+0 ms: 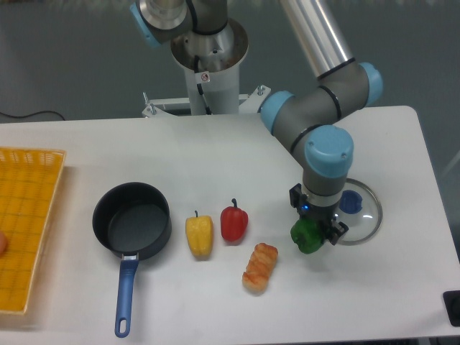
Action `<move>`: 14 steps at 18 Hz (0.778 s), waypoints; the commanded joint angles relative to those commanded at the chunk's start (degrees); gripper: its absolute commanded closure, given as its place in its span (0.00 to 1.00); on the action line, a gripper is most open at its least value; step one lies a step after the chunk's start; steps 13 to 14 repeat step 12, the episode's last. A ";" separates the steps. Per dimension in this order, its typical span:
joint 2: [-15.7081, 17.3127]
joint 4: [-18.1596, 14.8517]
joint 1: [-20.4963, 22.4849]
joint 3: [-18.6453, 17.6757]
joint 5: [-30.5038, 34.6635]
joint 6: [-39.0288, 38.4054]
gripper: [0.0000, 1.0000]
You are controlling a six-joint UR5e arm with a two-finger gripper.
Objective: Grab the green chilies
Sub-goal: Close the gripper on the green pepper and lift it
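Green chilies (307,236): clamped in gripper (314,233), just left of glass lid (361,219); glossy skin may slip out.

The scene is viewed by one fixed camera, placed high before the table (86,144), angled downward toward the arm's base (210,65) behind.

From my seat, the pan (132,227) sits left of two peppers (199,236), with the basket (29,215) at the far left edge. The pastry (260,267) lies right of the peppers (slightly nearer me); the green chilies (307,237) are held above the table beside the glass lid (359,219).
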 joint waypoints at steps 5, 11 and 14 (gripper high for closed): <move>1.15 -1.93 0.00 -0.18 1.93 0.70 0.61; 1.67 -2.11 0.00 -0.09 2.29 0.79 0.61; 1.67 -2.11 0.00 -0.09 2.29 0.79 0.62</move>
